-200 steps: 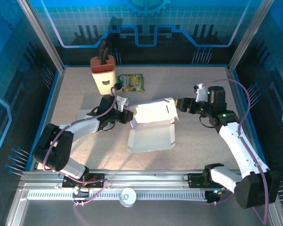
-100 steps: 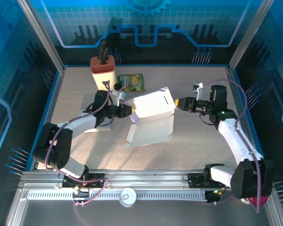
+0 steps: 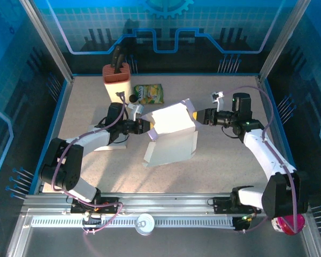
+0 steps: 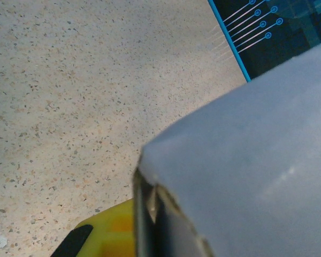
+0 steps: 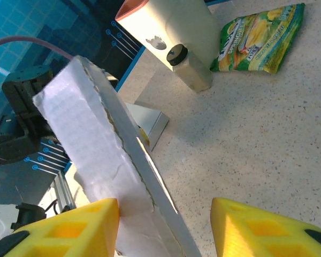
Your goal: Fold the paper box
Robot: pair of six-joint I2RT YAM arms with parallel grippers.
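Mid-fold: the left gripper [image 3: 145,127] is clamped shut on the white cardboard paper box [image 3: 171,124], which sits tilted between both tools. The right gripper [image 5: 165,214] straddles the box's raised panel, jaws apart. Next, probably: close, then press inward.

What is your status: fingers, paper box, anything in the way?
Left gripper shut on paper box, left edge. Right gripper open, fingers astride its right flap. Box half raised, lower flap on table. Snack bag behind, apart.

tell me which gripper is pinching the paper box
The left gripper, shut on the paper box; the right gripper only straddles its other wall, jaws open.
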